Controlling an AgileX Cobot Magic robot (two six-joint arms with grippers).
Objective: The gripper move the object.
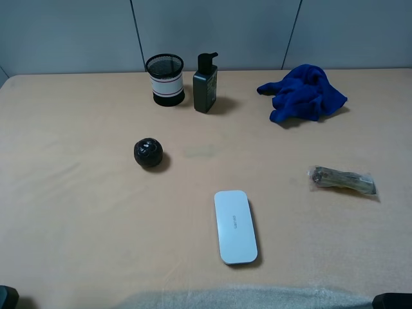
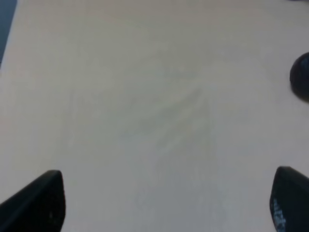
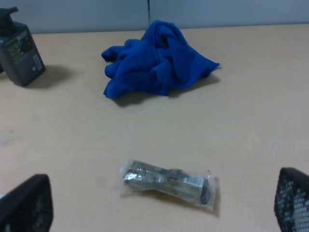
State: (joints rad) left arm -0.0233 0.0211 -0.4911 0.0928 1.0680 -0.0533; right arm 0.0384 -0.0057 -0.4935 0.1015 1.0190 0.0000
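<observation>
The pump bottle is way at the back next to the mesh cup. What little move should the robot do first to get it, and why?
Probably the right gripper should reach forward toward the pump bottle. Both grippers sit open at the near edge, holding nothing, and the bottle stands upright far off beside the mesh cup. The right wrist view already shows the bottle; the left gripper sees only table and the black ball.

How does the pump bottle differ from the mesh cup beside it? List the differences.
The pump bottle is rectangular, solid and dark, topped by a black nozzle; the mesh cup is round, open-topped and see-through mesh. The bottle carries a small label, whereas the cup has a white band around it. The bottle stands a little taller than the cup. Both stand upright, side by side near the table's far edge.
</observation>
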